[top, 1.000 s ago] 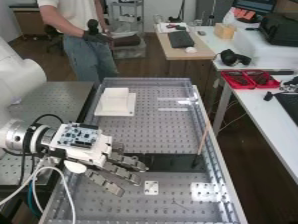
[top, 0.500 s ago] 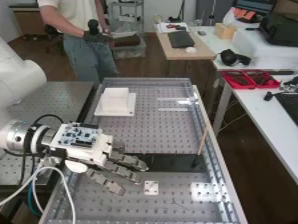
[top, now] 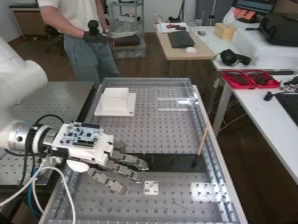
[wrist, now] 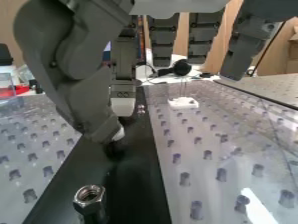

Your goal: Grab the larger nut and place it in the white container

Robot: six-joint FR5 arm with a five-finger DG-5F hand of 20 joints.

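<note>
My hand (top: 86,145) is at the left of the bench in the high view, its fingers extended over the dark strip and holding nothing. In the wrist view the hand (wrist: 73,65) hangs with its thumb bent loosely downward and its fingers apart. A shiny metal nut (wrist: 89,194) sits on top of a dark upright post, below the thumb and not touching it. Farther along the dark strip stands a small metallic piece (wrist: 141,108), which I cannot identify. The white container (top: 116,99) stands on a white base at the bench's far left.
A small white block with holes (top: 151,187) lies on the perforated plate (top: 133,207) beside the fingertips; thin pins rise from this white block (wrist: 183,102) in the wrist view. A thin wooden stick (top: 203,141) leans near the right rail. Red trays (top: 249,79) are on a side table.
My hand has shifted very slightly to the right, its fingers still extended. The white container and the white block have not moved.
</note>
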